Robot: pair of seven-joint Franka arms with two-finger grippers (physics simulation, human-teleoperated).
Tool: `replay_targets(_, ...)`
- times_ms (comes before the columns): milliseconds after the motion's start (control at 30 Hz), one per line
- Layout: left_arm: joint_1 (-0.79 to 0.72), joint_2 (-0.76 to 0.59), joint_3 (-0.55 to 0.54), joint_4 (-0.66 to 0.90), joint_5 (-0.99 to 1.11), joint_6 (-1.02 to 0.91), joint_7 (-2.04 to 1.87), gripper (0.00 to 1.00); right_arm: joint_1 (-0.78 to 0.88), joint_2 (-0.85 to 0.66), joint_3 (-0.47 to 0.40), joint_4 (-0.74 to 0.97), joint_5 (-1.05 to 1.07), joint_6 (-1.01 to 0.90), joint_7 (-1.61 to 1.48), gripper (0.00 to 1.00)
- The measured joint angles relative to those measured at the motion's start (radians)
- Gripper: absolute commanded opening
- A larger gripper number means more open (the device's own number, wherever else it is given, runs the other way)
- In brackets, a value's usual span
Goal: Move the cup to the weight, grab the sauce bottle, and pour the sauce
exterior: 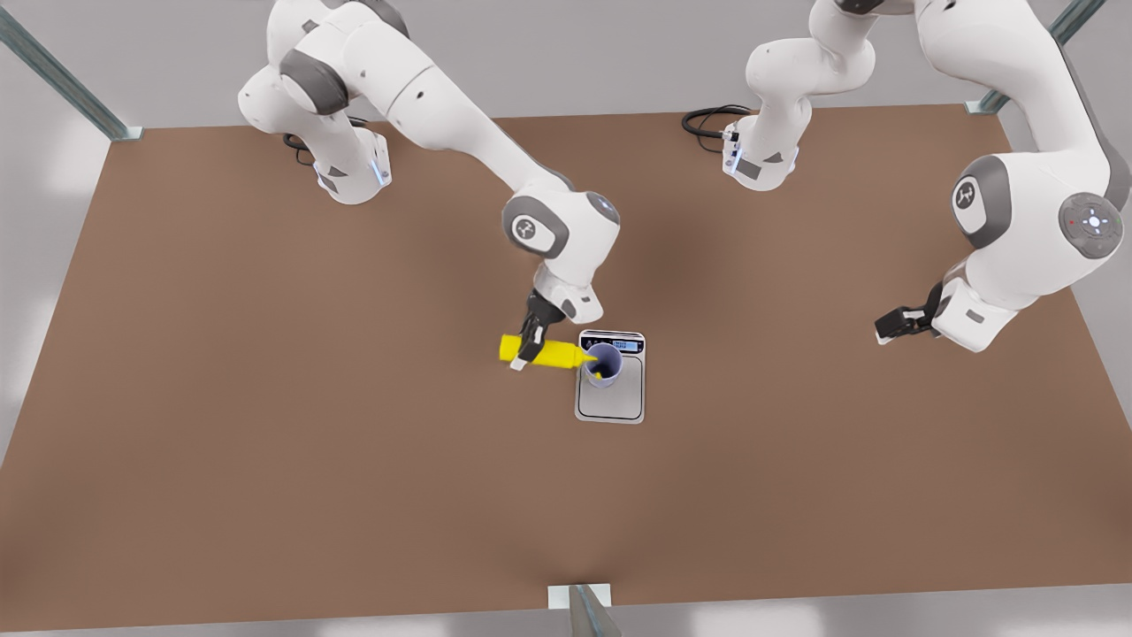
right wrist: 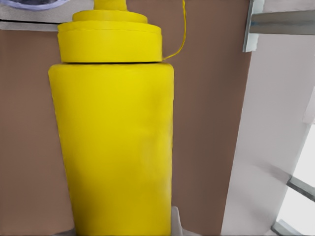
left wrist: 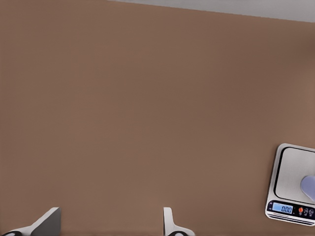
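The right gripper (exterior: 529, 347) has its jaws closed around the sauce bottle (exterior: 541, 351), near the bottle's middle. The bottle lies almost flat, its nozzle over the cup (exterior: 604, 362). The cup stands on the weight (exterior: 610, 398), toward 12 o'clock of the plate. The bottle looks light and squeezable, so a middle hold seems best. The left gripper (exterior: 895, 324) waits at 3 o'clock, jaws open and empty.
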Motion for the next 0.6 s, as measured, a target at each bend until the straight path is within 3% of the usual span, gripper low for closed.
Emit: replay_targets(600,0.001,0.006,0.0,0.0,-0.001,0.0,-0.001,1.0,0.033,0.071,0.0,0.027,-0.072,-0.05,-0.002,0.58)
